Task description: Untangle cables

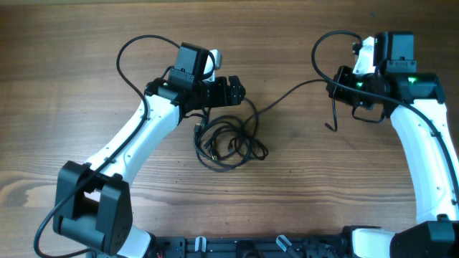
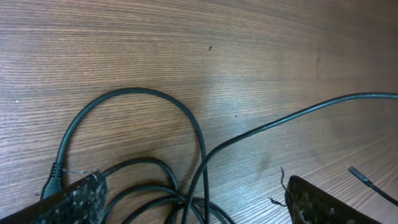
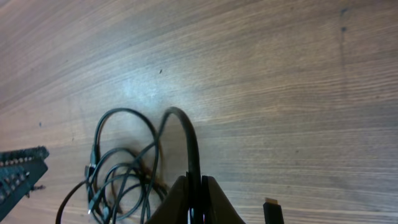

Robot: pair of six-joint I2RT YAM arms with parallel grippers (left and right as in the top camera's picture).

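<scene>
Loose tangle of thin black cables [image 1: 229,145] on the wood at mid-table, loops laid over and through one another. One long strand [image 1: 287,95] leading off the heap, up and to the right, pinched between the closed fingers of the right gripper [image 3: 195,190]. Past the pinch, a short free tail with a small plug [image 3: 272,206] at its tip. In the left wrist view, a wide arch of cord ending in a moulded plug [image 2: 53,182].
</scene>
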